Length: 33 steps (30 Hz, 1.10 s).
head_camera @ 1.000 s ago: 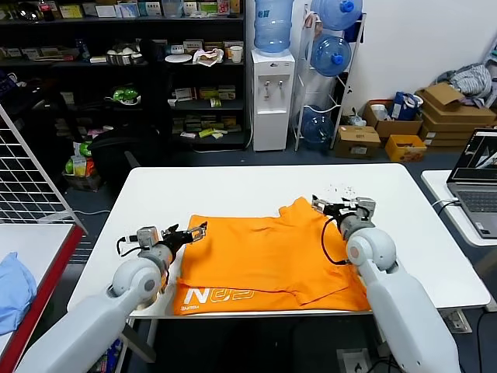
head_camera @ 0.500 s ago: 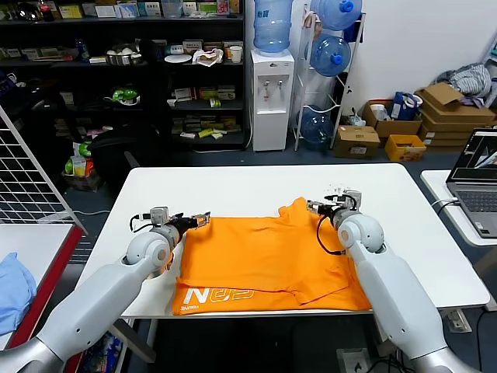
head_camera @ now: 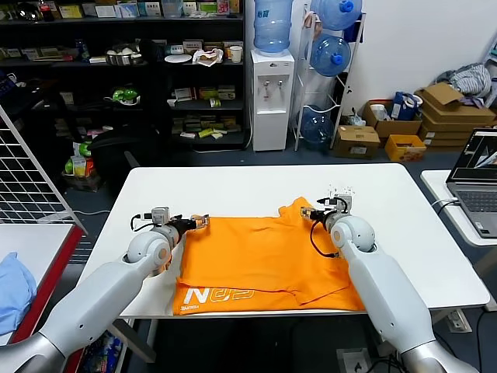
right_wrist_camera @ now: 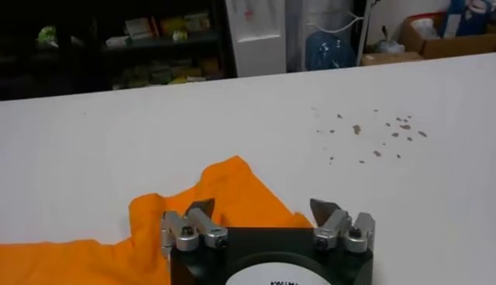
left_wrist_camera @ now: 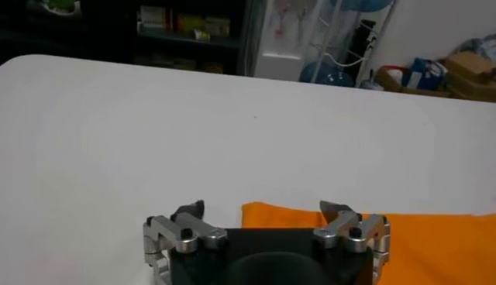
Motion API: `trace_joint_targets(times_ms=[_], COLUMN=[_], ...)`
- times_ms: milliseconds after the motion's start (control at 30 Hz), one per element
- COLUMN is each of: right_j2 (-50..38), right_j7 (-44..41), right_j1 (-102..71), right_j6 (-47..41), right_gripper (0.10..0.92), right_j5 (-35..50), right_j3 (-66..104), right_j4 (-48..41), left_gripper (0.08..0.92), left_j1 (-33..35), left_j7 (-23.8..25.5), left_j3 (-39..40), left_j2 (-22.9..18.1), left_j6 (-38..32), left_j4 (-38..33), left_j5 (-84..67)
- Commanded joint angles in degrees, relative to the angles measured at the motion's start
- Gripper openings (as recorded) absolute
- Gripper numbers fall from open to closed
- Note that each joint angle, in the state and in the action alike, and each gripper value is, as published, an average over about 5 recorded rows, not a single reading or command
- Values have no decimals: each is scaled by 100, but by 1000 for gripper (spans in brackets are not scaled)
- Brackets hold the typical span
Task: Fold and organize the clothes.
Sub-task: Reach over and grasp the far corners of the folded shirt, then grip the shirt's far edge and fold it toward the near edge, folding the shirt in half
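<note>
The orange T-shirt (head_camera: 260, 260) lies flat on the white table (head_camera: 256, 186), white lettering at its front left edge. My left gripper (head_camera: 198, 221) is open at the shirt's far left corner; in the left wrist view the gripper (left_wrist_camera: 263, 211) straddles the orange corner (left_wrist_camera: 267, 213). My right gripper (head_camera: 311, 212) is open at the shirt's raised far right corner; in the right wrist view the gripper (right_wrist_camera: 263, 207) has the orange fabric peak (right_wrist_camera: 225, 186) between its jaws, not pinched.
A laptop (head_camera: 477, 183) sits on a side table at right. A light blue cloth (head_camera: 12, 287) lies on the left table. Shelves, a water dispenser (head_camera: 272, 97) and boxes stand behind. Small crumbs (right_wrist_camera: 372, 135) dot the table.
Both arms have shifted a little over the shirt; the left gripper moved from just short of the far left corner to the corner itself, the right one slid left to the raised corner.
</note>
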Motion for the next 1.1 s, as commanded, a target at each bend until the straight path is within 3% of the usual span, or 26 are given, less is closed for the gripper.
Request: trace_joint_targets(times_ms=[33, 667, 900, 1100], right_j2=[30, 14, -1, -124], right_j7=[-66, -172, -212, -252], right_j1=[33, -108, -168, -400], right_j6=[-33, 301, 498, 736], right_gripper=[684, 149, 123, 123], right_j5=[2, 46, 61, 161], right_j3=[-32, 31, 98, 207], right_j4=[-142, 26, 98, 450], left_gripper=[833, 296, 105, 94], left_j1=[5, 55, 74, 190], left_j7=[41, 77, 63, 37], left_j3=[77, 93, 64, -148], left_j2=[43, -2, -14, 79], left_j6=[30, -6, -58, -154], left_j4=[16, 38, 13, -358], left_j5=[27, 201, 254, 340])
